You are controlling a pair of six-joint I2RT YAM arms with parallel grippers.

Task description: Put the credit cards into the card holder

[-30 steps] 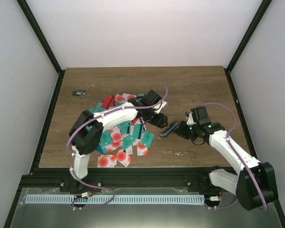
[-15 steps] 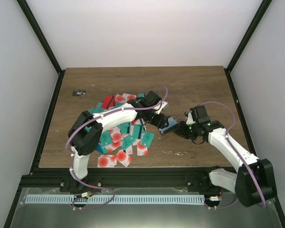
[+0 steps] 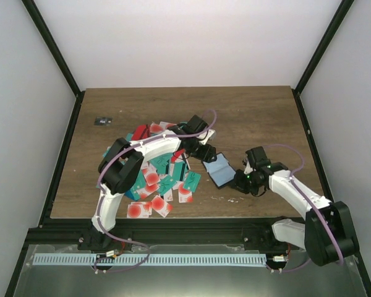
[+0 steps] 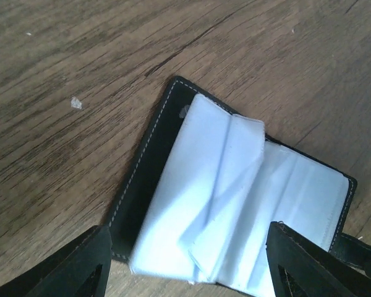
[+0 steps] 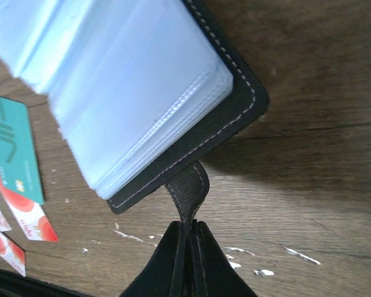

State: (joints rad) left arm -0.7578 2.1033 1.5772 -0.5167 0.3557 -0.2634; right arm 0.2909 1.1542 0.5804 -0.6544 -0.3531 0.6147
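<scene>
Grip first: your right gripper has both fingers pressed flat together on the little snap tab, and on nothing else. The tab belongs to the card holder, which lies opened on the table just right of the card pile, with its pale blue sleeves facing up. Your left gripper hangs over those sleeves with its fingers spread wide and nothing between them.

Expect the holder to handle as a soft, light thing. The black cover looks limp and the sleeves are thin, floppy plastic, some already buckled up in the left wrist view. Held by the tab alone, it will likely swivel or drag when pushed, so treat that pinch as an anchor only. You may need to part a sleeve mouth before anything slides in.

The credit cards look thin, stiff and slick, lying flat on the wood. Take one by an edge that overhangs its neighbour.

Count: one holder; cards well over a dozen, teal, red and white with a red circle, too overlapped for an exact number; one tiny dark object apart near the far left corner.
</scene>
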